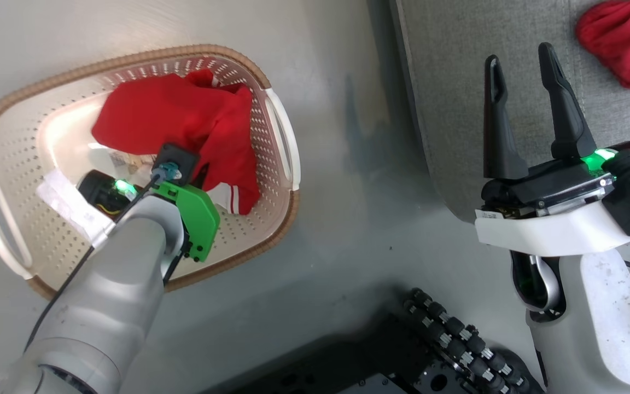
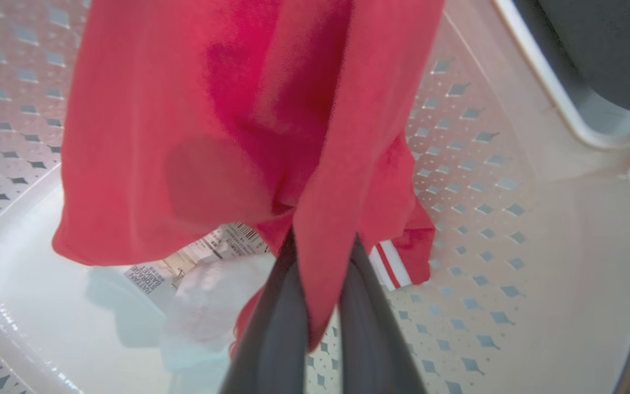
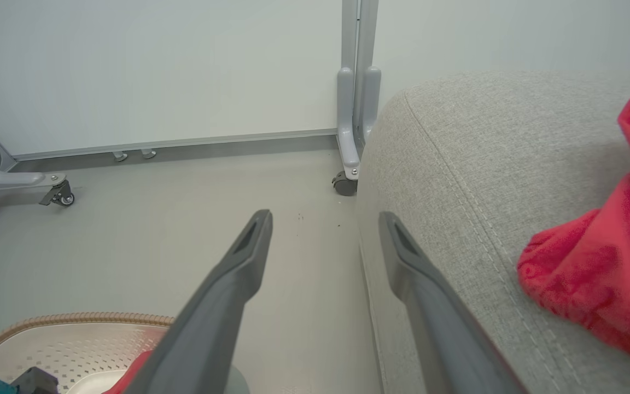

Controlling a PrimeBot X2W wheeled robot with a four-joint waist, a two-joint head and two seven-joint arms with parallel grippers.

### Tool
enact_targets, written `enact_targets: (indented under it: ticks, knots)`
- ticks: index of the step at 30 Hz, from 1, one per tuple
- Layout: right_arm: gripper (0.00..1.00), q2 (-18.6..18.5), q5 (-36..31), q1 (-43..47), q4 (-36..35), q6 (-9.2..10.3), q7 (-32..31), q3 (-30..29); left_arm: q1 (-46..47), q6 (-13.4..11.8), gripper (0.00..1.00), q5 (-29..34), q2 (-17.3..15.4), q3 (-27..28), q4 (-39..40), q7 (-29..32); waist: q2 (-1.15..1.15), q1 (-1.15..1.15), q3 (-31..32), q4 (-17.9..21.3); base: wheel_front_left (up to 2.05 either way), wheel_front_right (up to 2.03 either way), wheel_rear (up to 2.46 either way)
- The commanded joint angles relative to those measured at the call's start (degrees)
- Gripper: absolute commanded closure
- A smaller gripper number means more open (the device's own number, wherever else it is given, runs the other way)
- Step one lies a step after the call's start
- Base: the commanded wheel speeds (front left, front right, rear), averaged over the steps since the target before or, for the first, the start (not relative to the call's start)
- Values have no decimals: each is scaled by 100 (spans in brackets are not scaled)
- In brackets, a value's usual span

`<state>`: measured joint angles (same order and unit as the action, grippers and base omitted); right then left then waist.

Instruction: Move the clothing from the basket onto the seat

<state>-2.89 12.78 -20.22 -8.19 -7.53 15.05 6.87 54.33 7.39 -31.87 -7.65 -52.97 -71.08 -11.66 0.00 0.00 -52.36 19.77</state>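
Dark left fingers (image 2: 276,328) pinched shut on a fold of the red garment (image 2: 184,137), which lies bunched in the basket (image 1: 14,164) on the floor (image 1: 348,191). Cloth looks light, soft and limp: likely to drape, trail and perhaps snag the rim (image 1: 129,57) on lifting, so a thick bunched fold near the middle should hold better than the striped cuff (image 2: 391,265). Right fingers (image 1: 498,137) spread wide, empty, by the edge of the seat (image 1: 457,82), where a second garment (image 1: 626,44) lies.
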Motion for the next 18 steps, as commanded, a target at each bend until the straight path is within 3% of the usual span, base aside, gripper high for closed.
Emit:
enact_targets:
  ticks: [1,8,18]
  knots:
    - [0,-1,-100,80,45,8,16,-16,-121,2,100,-52,43,18,30,-103,0,0,440,-267,0,0,0]
    - [0,-3,-342,226,126,8,-133,-148,-415,-13,100,-189,88,183,414,-348,0,0,1145,-679,0,0,0]
    - [0,-7,-596,543,45,8,-540,-330,-1262,-204,100,-6,-150,914,2159,-354,0,0,2076,-1243,0,0,0]
